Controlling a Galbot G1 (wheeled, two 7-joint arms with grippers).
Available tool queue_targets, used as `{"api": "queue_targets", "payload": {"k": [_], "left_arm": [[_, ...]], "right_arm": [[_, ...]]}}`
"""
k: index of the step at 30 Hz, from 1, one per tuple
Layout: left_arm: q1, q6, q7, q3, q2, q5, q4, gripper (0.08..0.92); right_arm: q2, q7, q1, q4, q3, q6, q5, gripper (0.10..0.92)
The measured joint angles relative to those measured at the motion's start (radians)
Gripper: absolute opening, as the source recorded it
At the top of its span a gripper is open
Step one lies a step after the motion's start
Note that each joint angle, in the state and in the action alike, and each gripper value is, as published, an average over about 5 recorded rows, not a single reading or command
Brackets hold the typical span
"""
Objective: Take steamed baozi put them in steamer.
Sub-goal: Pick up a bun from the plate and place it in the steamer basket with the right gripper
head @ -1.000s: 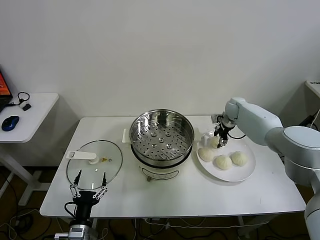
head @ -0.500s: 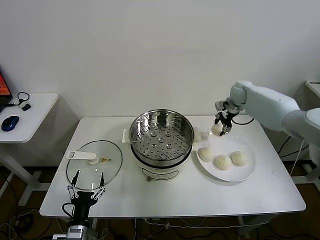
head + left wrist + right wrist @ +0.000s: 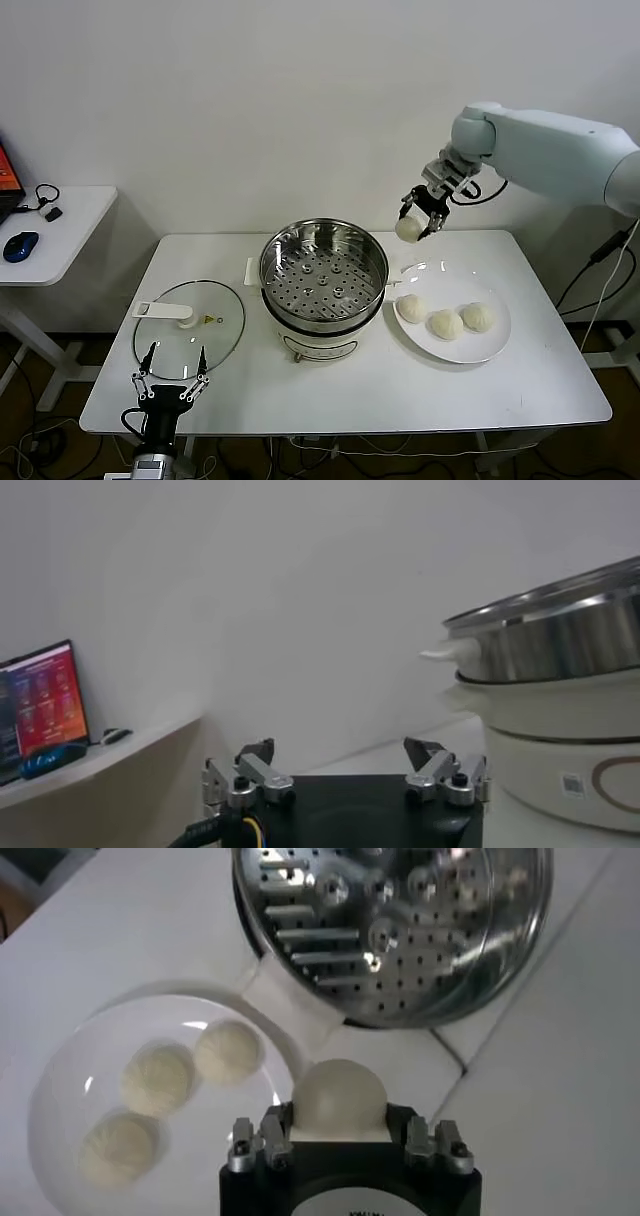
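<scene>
My right gripper point(image 3: 412, 222) is shut on a cream-white baozi point(image 3: 407, 229) and holds it in the air to the right of the steamer point(image 3: 323, 272), above the table between the pot and the plate. In the right wrist view the held baozi point(image 3: 339, 1097) sits between the jaws, with the steamer's perforated tray point(image 3: 400, 918) beyond it. Three more baozi point(image 3: 444, 320) lie on the large white plate point(image 3: 492, 340); they also show in the right wrist view point(image 3: 156, 1080). My left gripper point(image 3: 172, 362) is open and idle at the table's front left edge.
A flat glass lid point(image 3: 189, 325) with a white handle lies left of the steamer. A side table point(image 3: 60, 225) at the far left holds a blue mouse point(image 3: 20, 245). The steamer's wall point(image 3: 560, 640) shows in the left wrist view.
My right gripper has lifted one baozi off the plate and carried it up and left toward the steamer. The left arm has barely moved.
</scene>
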Motion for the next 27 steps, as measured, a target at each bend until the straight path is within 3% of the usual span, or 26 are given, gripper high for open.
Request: {"api": "queue_targets", "payload": {"k": [12,27], "left_arm": [[-0.014,0.004,-0.004,-0.002,0.0,-0.002,0.009,0.823],[-0.02,-0.001,-0.003,-0.012,0.0,-0.005,0.014,0.823]], "right_arm": [[0.191,-0.022,0.011,-0.049,-0.01,0.212,-0.005,0.628],[0.389,-0.026,-0.162,-0.257,0.062,0.278,-0.17,0.628]]}}
